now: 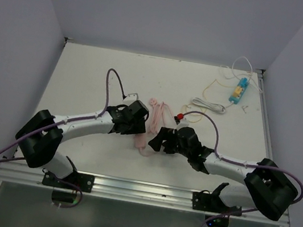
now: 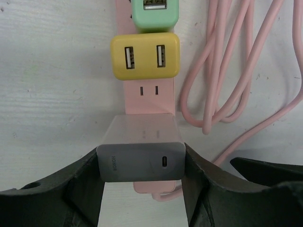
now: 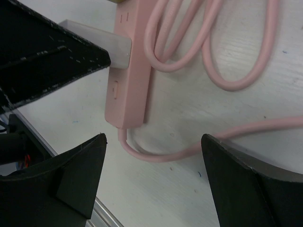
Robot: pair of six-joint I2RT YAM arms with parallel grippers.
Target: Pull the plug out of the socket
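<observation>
A pink power strip (image 2: 149, 97) lies on the white table and carries a green adapter (image 2: 155, 14), a yellow USB adapter (image 2: 145, 57) and a grey plug (image 2: 140, 161) with a USB-C port. My left gripper (image 2: 140, 165) is shut on the grey plug, one finger on each side, and the plug sits against the strip. My right gripper (image 3: 154, 161) is open near the strip's cable end (image 3: 128, 94), touching nothing. In the top view the left gripper (image 1: 138, 124) is over the strip and the right gripper (image 1: 161, 141) is just to the right of it, with a gap between them.
The strip's pink cable (image 2: 227, 85) lies coiled to the right of it. A small blue and yellow socket block (image 1: 237, 90) with white cables (image 1: 210, 104) lies at the back right. A small red thing (image 1: 180, 117) lies near the right gripper. Walls enclose the table.
</observation>
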